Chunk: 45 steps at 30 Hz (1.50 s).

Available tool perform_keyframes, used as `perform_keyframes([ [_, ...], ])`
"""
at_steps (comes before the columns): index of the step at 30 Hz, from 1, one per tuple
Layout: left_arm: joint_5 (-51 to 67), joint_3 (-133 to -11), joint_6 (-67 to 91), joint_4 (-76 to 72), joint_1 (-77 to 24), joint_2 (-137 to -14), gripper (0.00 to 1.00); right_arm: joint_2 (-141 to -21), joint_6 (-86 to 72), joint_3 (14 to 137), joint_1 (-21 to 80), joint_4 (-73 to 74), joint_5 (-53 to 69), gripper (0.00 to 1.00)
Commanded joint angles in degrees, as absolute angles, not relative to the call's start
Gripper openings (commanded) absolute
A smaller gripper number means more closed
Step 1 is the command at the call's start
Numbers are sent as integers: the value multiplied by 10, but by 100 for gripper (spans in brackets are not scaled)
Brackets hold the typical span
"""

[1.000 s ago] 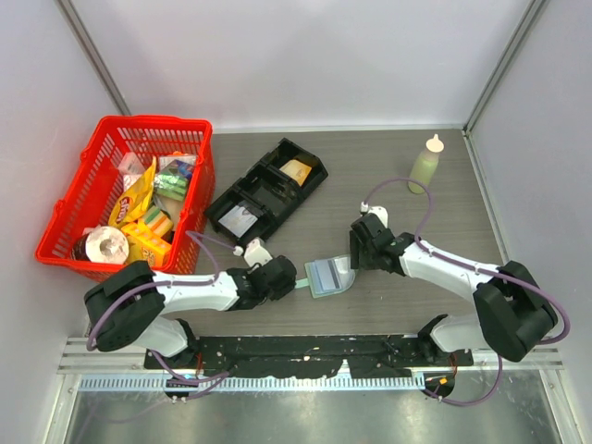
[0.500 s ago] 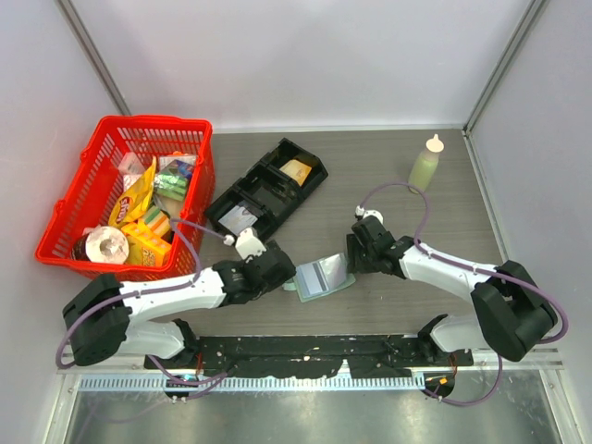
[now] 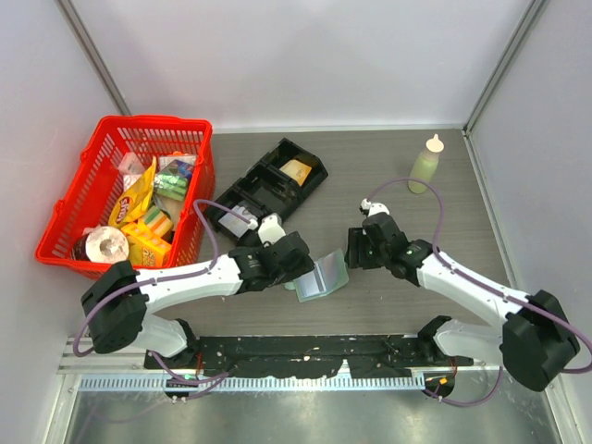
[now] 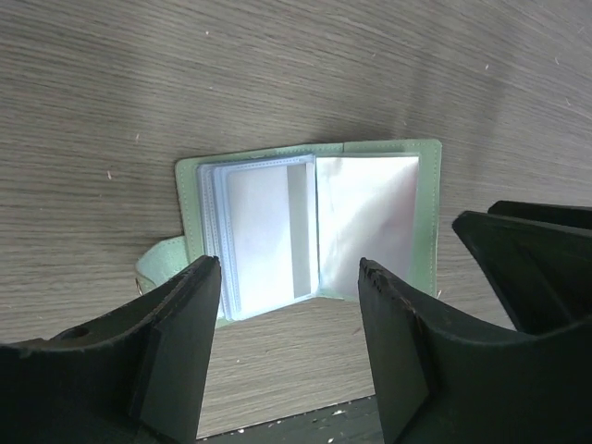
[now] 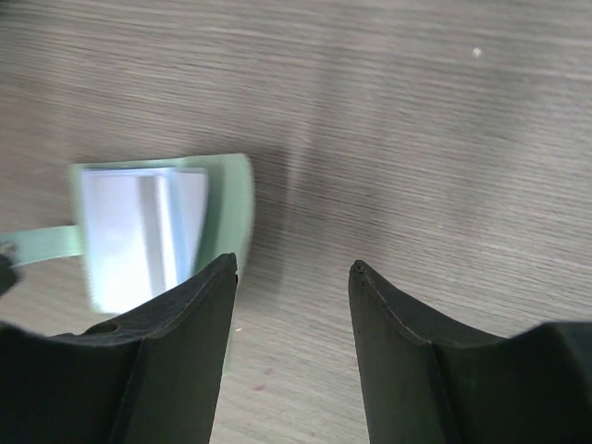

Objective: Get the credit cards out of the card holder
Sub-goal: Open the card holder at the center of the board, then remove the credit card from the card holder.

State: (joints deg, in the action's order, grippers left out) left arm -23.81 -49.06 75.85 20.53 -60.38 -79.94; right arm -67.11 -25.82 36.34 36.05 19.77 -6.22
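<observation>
Two end effectors stand over the work, and neither has hold of anything. The left end effector (image 3: 301,266) hangs directly above the card holder (image 3: 324,276) with its jaws parted to roughly the width of one panel and nothing between them. The right end effector (image 3: 355,248) sits just beside the holder's right edge, jaws likewise apart and empty.

Locate the card holder near the middle of the tabletop (image 3: 388,185), between the two arms. In the left wrist view it lies spread open, inner faces up. A stack of clear sleeves rests on its left panel, and the credit cards (image 4: 264,231) show through them as pale rectangles. You cannot count the cards from these views.

Judge the step in hand as the approach for the first extraction: the holder is open, but no card has left its sleeve.

For the next move:
1. Pin the holder with one end effector so that it cannot slide or fold shut.
2. Narrow the other end effector, bring it to an exposed card edge and pinch that edge only.
3. Draw the card out along the sleeve opening.

The sleeves look thin and slippery, so expect the whole stack to lift if the pinch takes in a sleeve.
</observation>
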Motion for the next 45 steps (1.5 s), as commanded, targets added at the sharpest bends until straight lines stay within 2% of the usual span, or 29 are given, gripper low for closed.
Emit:
perform_keyframes([
  [1,-235,-505,745,207,-606,-798,63,-623,-264,393,363,155,23,55],
  [5,-236,-500,746,208,-606,-795,60,-629,-284,389,364,93,99,45],
  [7,-234,-499,748,210,-606,-798,59,-642,-293,388,363,69,143,32],
  [9,-231,-497,751,210,-606,-800,56,-658,-307,380,363,32,184,25],
  [12,-228,-488,756,205,-606,-802,53,-692,-318,374,363,4,225,20],
  [15,-223,-484,758,200,-606,-805,53,-708,-318,361,363,7,201,15],
  [18,-210,-483,758,190,-606,-815,53,-719,-323,332,349,12,166,14],
  [28,-167,-470,759,140,-600,-843,64,-765,-335,248,314,-44,161,13],
  [45,-157,-483,769,133,-590,-875,59,-772,-340,231,313,-67,161,12],
])
